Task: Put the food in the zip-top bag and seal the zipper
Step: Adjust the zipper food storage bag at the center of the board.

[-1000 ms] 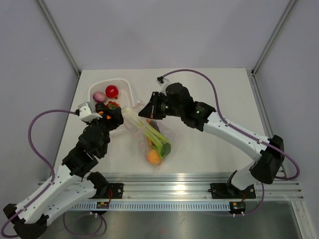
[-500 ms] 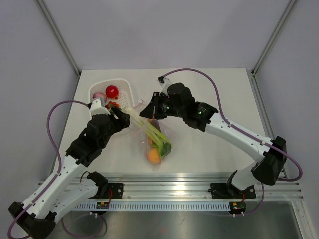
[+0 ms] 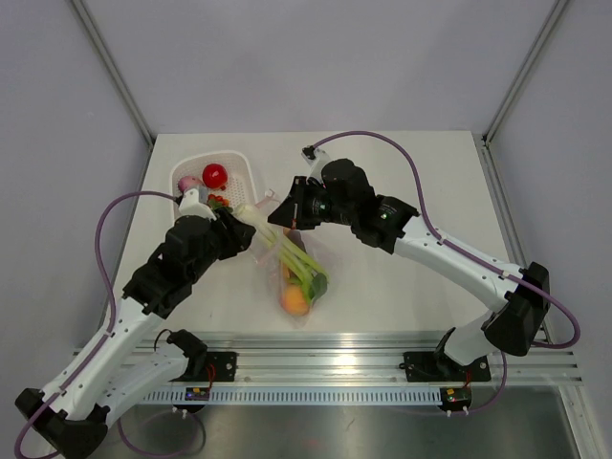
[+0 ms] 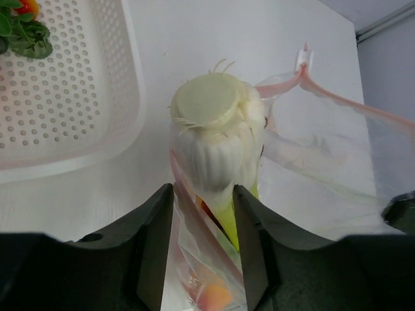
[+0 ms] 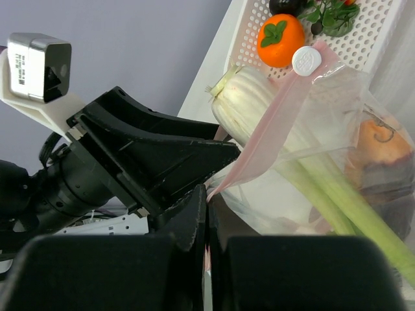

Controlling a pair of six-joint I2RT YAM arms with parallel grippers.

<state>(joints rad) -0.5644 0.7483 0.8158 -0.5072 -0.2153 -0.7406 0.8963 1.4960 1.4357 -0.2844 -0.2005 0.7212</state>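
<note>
Left wrist view: the left hand (image 4: 203, 192) straddles the long green-and-white celery stalk (image 4: 217, 129), whose white end sticks out of the clear crinkly zip-top bag (image 4: 324, 152) held up over the white counter (image 4: 194, 39). Whether it squeezes the stalk I cannot tell. The right hand (image 5: 206, 194) is clamped tight on the bag's pink zipper strip (image 5: 272, 123).

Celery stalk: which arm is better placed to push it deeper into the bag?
Left. The left gripper flanks the white end of the celery stalk, which sticks out of the zip-top bag. The right gripper is shut on the zipper, holding the mouth open, so it is occupied.
</note>
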